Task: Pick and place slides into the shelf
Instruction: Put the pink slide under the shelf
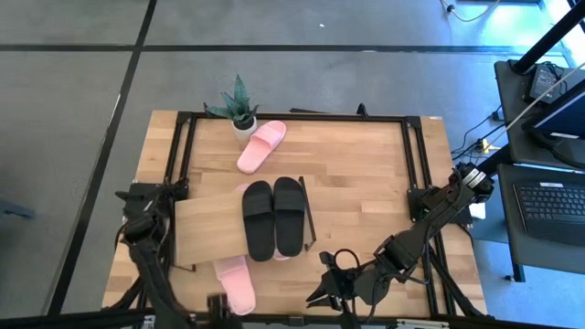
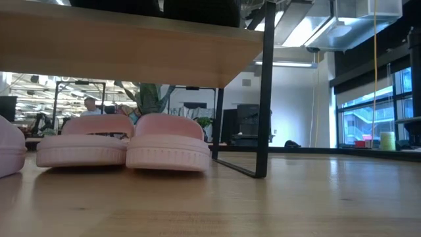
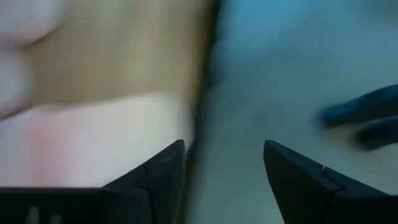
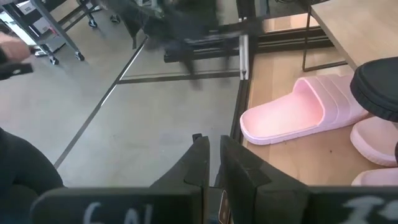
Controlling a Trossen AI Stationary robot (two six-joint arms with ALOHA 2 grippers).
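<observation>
I have the black pair of slides (image 1: 273, 217) sitting side by side on the top board of the shelf (image 1: 208, 227), toes toward the far edge, which reads to me as one pair already stored. From table height, two pink slides (image 2: 125, 142) stand together under that board, tucked between the black end frames; I take those for a second stored pair.

My left gripper (image 3: 224, 180) hangs at the near edge of the table, its fingers spread wide and holding nothing. A pale pink surface lies just beside one finger (image 3: 155, 177), and I judge that to be the pink slide (image 1: 235, 282) lying at the near edge below the shelf, probably resting free on the table. My right gripper (image 4: 211, 163) waits off the near right corner with its fingers pressed together, empty, looking past the table edge toward that same slide (image 4: 298, 117).

Counting what shows: two black slides, and four pink ones: one loose by the potted plant (image 1: 239, 108) at the far side (image 1: 261, 144), one at the near edge, two under the shelf. The far one lies well apart from the rack, so I reckon it needs fetching.
</observation>
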